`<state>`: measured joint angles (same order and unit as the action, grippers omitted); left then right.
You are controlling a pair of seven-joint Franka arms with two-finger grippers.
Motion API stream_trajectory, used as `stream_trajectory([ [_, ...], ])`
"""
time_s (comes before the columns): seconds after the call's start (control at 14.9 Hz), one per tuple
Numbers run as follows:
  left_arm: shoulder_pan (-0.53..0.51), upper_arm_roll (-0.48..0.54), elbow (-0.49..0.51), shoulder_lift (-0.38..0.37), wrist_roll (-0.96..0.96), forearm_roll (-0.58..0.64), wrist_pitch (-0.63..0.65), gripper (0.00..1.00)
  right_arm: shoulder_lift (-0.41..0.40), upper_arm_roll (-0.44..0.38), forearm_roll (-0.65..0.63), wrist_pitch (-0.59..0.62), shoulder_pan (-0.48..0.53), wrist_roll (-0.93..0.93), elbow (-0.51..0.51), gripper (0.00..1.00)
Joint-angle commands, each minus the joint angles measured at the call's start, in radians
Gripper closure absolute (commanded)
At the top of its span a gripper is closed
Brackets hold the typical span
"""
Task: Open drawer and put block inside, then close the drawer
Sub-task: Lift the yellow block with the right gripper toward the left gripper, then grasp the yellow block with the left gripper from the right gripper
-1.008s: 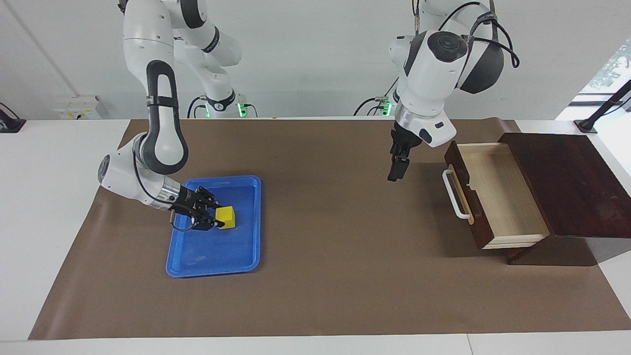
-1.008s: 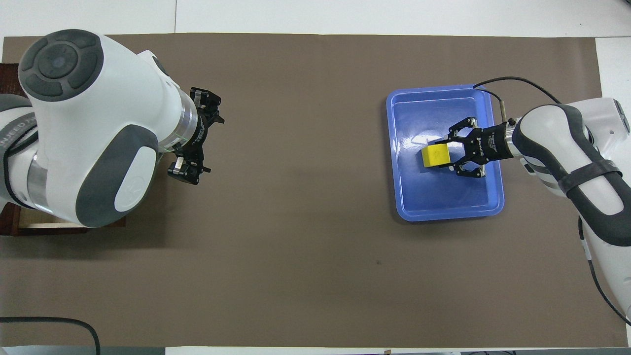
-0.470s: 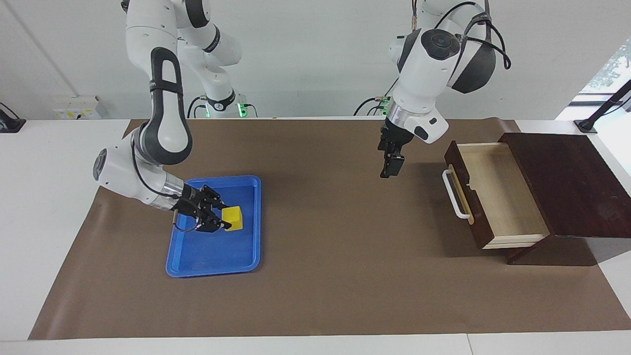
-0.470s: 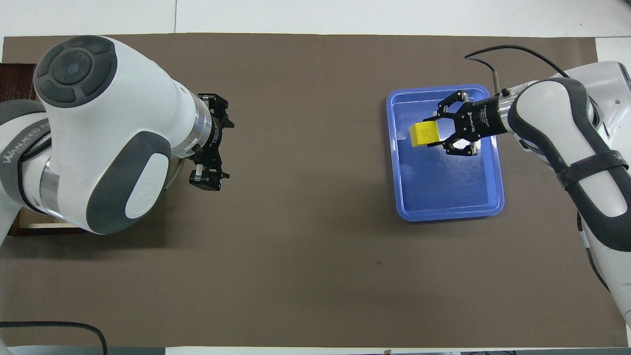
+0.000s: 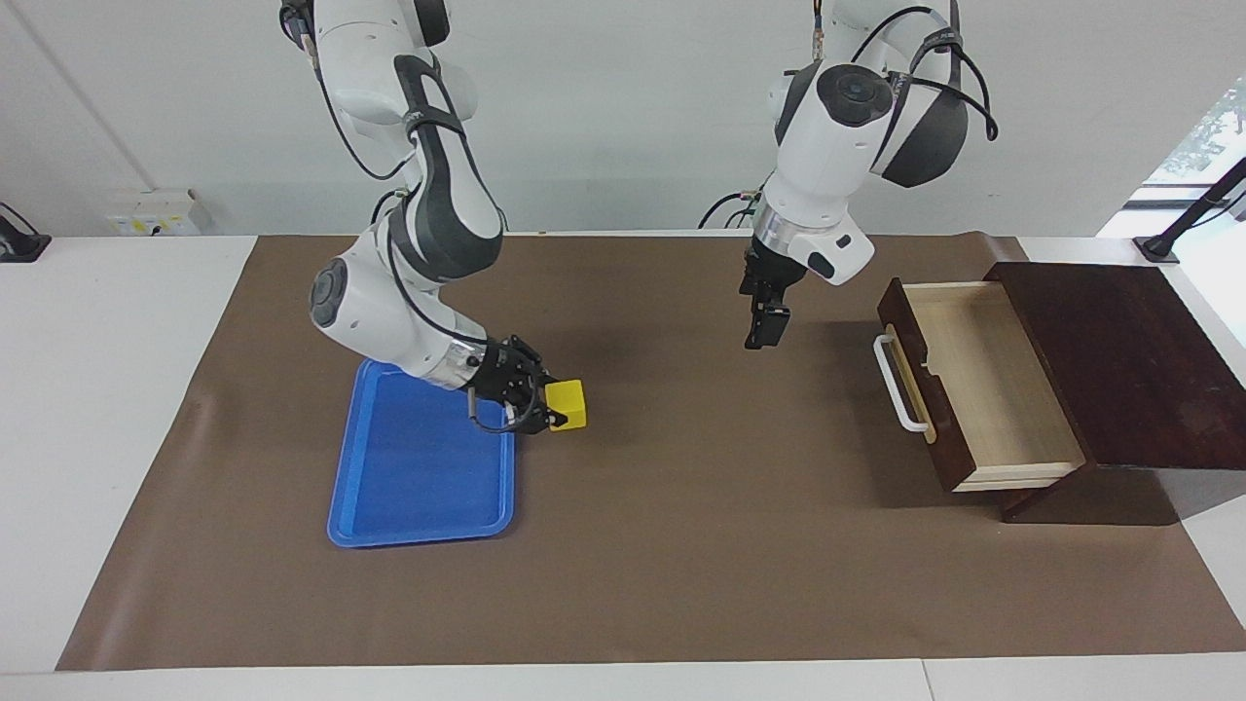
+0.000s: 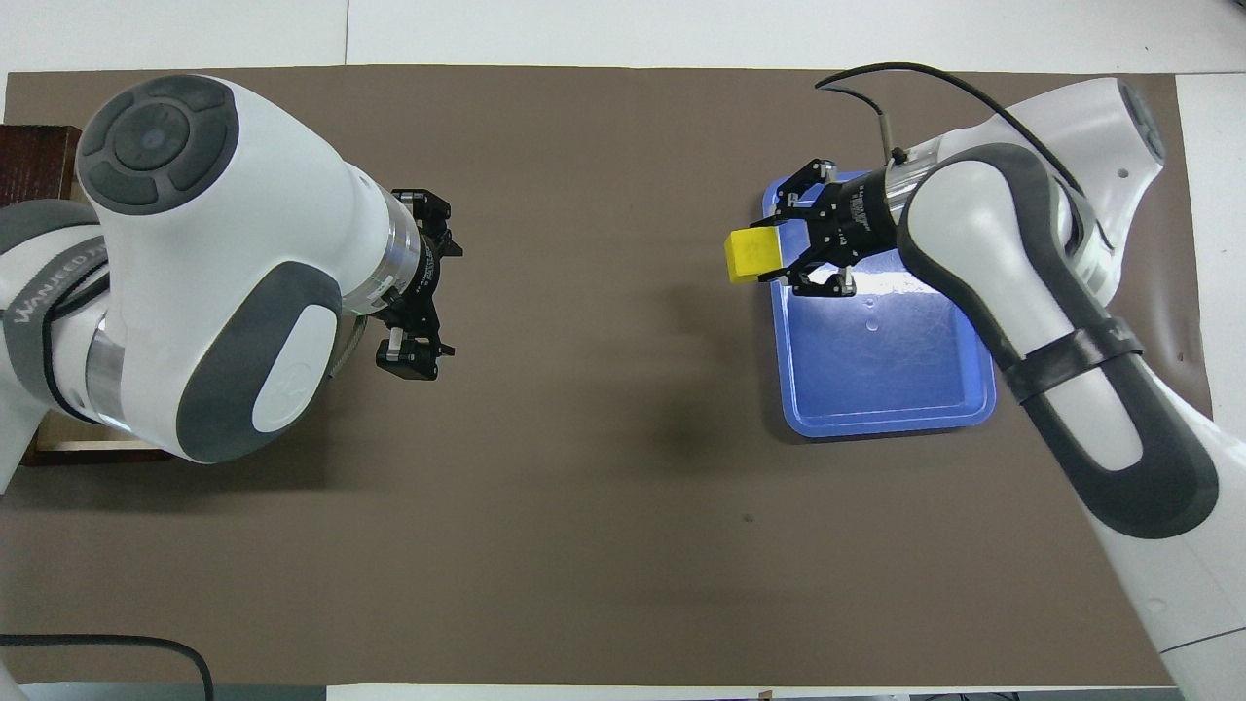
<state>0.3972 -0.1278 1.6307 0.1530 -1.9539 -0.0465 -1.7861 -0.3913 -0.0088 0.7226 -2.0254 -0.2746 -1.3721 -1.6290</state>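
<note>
- right end effector (image 5: 545, 407): clamped on the block (image 5: 567, 405), one small yellow cube, carried in the air over the brown mat (image 5: 681, 545) just beside the edge of the tray (image 5: 419, 506); the cube sits slightly tilted and, having equal sides, shows no long axis.
- left end effector (image 5: 762, 329): fingers spread wide and holding nothing, pointing down over the mat between the tray and the drawer (image 5: 983, 389), nearer to the drawer.
- counts: two arms, one block, one blue tray, one drawer, one dark wooden box (image 5: 1119, 360).
- the drawer is pulled out of its box, at the left arm's end of the tabletop (image 5: 97, 389); its pale interior is exposed and its front with the white bar handle (image 5: 896, 382) faces the right arm's end.
- the handle's long axis runs from nearer the robots to farther from them.
- the tray lies flat at the right arm's end, its long side running the same way as the handle.
</note>
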Motion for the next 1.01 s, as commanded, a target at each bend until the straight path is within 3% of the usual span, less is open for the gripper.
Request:
stream_trajectory([
  [0.0, 0.069, 0.017, -0.105, 0.107, -0.136, 0.047, 0.051, 0.0, -0.015, -0.002, -0.003, -0.018, -0.05, -0.074, 0.035, 1.0],
  [0.13, 0.071, 0.017, -0.166, 0.148, -0.244, 0.048, 0.042, 0.0, -0.014, 0.001, -0.002, -0.041, -0.081, -0.135, 0.035, 1.0],
  [0.27, 0.112, 0.019, -0.164, 0.167, -0.318, 0.05, -0.002, 0.0, -0.015, 0.0, -0.003, -0.068, -0.133, -0.183, 0.044, 1.0],
  [0.47, 0.143, 0.025, -0.242, 0.256, -0.378, 0.071, -0.001, 0.0, -0.017, 0.0, -0.003, -0.087, -0.158, -0.221, 0.051, 1.0],
  [0.94, 0.149, 0.024, -0.242, 0.273, -0.459, 0.092, -0.071, 0.0, -0.018, 0.0, -0.003, -0.087, -0.176, -0.242, 0.064, 1.0],
])
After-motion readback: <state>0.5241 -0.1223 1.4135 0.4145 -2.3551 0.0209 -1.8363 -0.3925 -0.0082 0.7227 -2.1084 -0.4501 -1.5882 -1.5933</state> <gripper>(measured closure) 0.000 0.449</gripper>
